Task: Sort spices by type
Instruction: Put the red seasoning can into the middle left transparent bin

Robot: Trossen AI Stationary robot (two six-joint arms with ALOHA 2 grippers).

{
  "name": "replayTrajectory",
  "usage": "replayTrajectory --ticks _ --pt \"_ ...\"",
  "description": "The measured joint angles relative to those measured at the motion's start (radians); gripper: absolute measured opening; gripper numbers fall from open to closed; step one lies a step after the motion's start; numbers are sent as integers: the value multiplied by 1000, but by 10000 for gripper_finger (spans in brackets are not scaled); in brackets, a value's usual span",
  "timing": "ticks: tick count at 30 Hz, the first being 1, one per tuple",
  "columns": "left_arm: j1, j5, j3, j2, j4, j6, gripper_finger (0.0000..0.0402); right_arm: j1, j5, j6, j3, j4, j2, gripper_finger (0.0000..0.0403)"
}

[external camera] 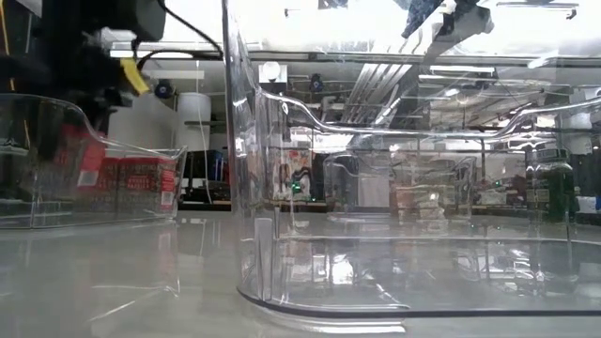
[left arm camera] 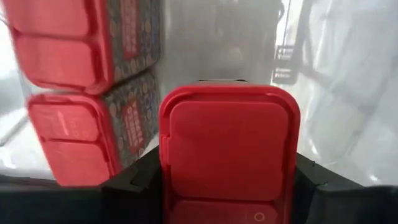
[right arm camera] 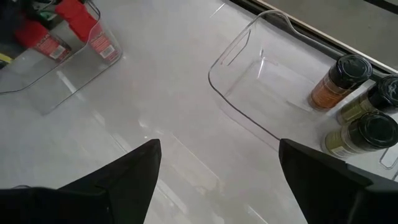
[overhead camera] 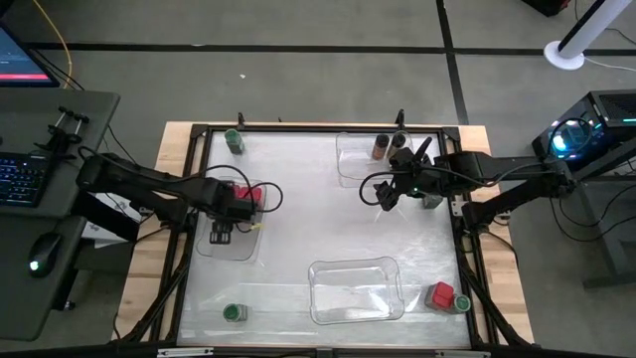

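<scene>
My left gripper [overhead camera: 223, 231] hangs over the clear tray at the table's left [overhead camera: 243, 249], shut on a red square-topped spice box [left arm camera: 229, 149]. Two more red boxes [left arm camera: 62, 37] [left arm camera: 68, 137] sit in that tray beside it. My right gripper [overhead camera: 383, 194] [right arm camera: 217, 168] hovers open over bare table near the far right tray [right arm camera: 249, 74], touching nothing. A brownish jar [right arm camera: 339, 81] and two dark-lidded jars [right arm camera: 379, 96] [right arm camera: 360, 134] stand in that tray. Green-lidded jars stand at the far left [overhead camera: 234, 140] and near left [overhead camera: 233, 312]. My left gripper has the red box pinched between its two fingers [left arm camera: 134, 180], one on each flank of the box just below the red lid [left arm camera: 186, 124]. The lid faces the wrist camera. Whether the box rests on the tray floor or is lifted, I cannot tell.
A third clear tray [overhead camera: 355, 288] lies near the table's near edge and fills the low view [external camera: 376, 235]. One red box [overhead camera: 440, 295] and a green-lidded jar [overhead camera: 462, 303] stand at the near right corner. Open table lies in the middle.
</scene>
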Motion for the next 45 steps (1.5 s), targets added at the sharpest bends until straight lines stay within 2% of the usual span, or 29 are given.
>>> replayTrajectory --ticks 6,12,17,20,24,28,31,33,38,45 --pt "39 -7 -47 2 21 25 191 0 0 0 0 1 0 322" --pt "54 -41 -31 0 17 25 266 0 0 0 0 15 0 322" --pt "54 -43 -28 1 0 26 300 0 0 0 0 17 0 322" --pt "54 -44 13 1 -52 31 304 0 0 0 0 20 0 322" --pt "54 -120 112 1 -132 -5 303 0 0 0 0 20 0 322" --pt "53 -154 207 -11 -108 -92 300 0 0 0 0 20 0 322" --pt "39 -40 225 -40 12 -119 269 0 1 0 0 21 0 322" --pt "16 -10 224 -41 54 -148 221 0 8 0 0 20 0 322" --pt "-28 -7 171 -25 62 -187 31 0 9 -19 0 21 0 322" --pt "-22 -3 -8 -24 181 -291 3 0 9 -44 0 21 0 322"
